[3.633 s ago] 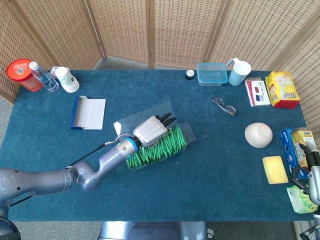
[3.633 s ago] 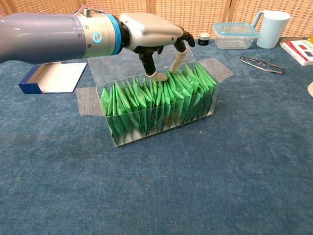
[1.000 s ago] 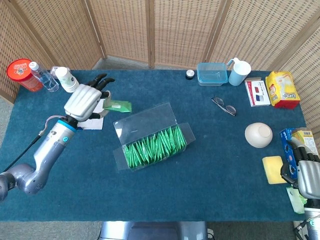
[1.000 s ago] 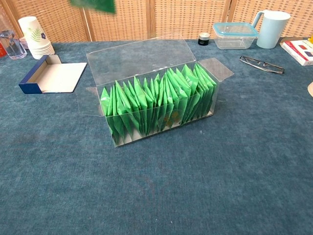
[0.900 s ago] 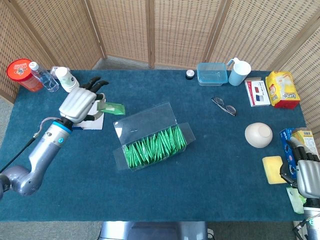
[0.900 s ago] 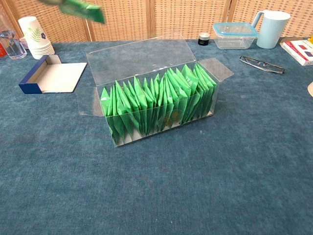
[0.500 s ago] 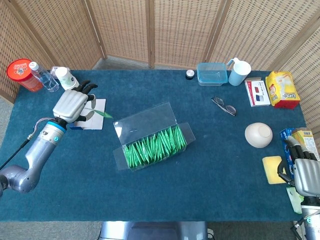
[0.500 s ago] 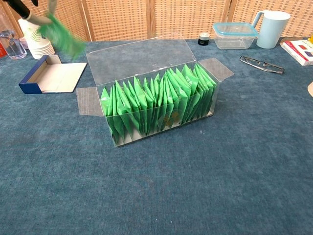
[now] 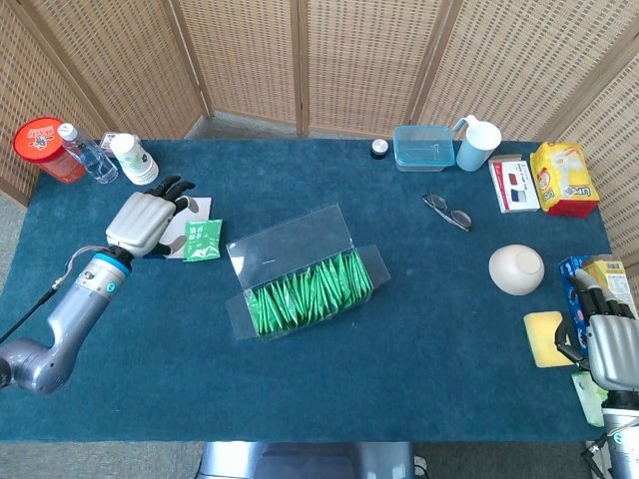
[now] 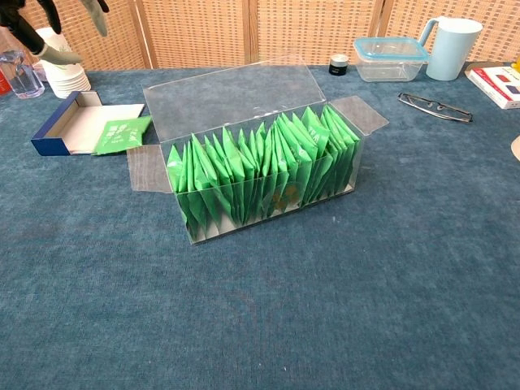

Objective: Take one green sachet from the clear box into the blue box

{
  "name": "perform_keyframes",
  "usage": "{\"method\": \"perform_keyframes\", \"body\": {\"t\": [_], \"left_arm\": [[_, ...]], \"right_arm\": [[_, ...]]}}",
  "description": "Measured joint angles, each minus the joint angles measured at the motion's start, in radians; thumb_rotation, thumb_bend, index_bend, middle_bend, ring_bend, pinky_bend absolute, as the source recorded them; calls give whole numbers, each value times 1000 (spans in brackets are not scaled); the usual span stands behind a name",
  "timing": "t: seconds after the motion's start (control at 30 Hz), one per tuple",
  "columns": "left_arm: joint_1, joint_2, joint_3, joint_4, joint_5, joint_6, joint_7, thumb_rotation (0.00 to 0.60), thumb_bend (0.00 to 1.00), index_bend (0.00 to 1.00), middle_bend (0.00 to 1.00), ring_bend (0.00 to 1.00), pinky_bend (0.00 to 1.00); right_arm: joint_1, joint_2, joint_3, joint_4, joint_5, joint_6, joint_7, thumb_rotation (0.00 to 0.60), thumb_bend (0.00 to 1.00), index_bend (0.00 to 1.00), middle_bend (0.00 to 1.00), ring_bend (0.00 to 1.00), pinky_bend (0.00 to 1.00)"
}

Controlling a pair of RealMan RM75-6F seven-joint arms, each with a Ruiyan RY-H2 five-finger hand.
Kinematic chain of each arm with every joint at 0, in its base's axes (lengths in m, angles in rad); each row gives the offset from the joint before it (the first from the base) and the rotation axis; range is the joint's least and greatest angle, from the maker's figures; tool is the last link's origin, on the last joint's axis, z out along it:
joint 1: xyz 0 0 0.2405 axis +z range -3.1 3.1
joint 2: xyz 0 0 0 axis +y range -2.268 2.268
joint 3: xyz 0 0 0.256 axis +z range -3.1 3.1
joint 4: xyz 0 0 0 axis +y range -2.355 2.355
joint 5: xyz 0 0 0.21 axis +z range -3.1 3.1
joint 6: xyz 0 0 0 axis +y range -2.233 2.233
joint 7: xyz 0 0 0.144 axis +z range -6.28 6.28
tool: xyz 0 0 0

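Note:
The clear box (image 9: 305, 279) stands mid-table with its lid folded back, packed with upright green sachets (image 10: 260, 166). One green sachet (image 9: 203, 240) lies flat in the shallow blue box (image 9: 192, 211), its end resting over the box's right edge (image 10: 122, 134). My left hand (image 9: 143, 222) hovers above the blue box (image 10: 47, 145) with fingers spread and nothing in them; the chest view shows only its fingertips (image 10: 50, 50) at the top left. At the table's right front corner my right hand (image 9: 611, 349) hovers, holding nothing.
Paper cups (image 9: 133, 158), a water bottle (image 9: 85, 150) and a red-lidded tub (image 9: 40, 148) stand behind the blue box. A lidded container (image 9: 423, 146), pitcher (image 9: 477, 143), glasses (image 9: 447, 212), white bowl (image 9: 516, 268) and yellow sponge (image 9: 548, 337) occupy the right side.
My left hand carried the sachet from above the clear box leftward to the blue box and let it go; it now lies flat there. The right hand shifted slightly left.

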Motion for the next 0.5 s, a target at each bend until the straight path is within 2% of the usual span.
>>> {"method": "perform_keyframes", "body": {"t": [0.2,0.5], "left_arm": [[72,62,25,-104,49,78,-11,600,302,311,139,75,315],[231,153,93,-237,125,236,-39,600,302,311,139,75,315]], "right_arm": [[20,-7,4,9,-1,-22,2,319,717,117,144,182,289],[57,-8,13,7,0,-62,-22,318,717,117,144,175,285]]}}
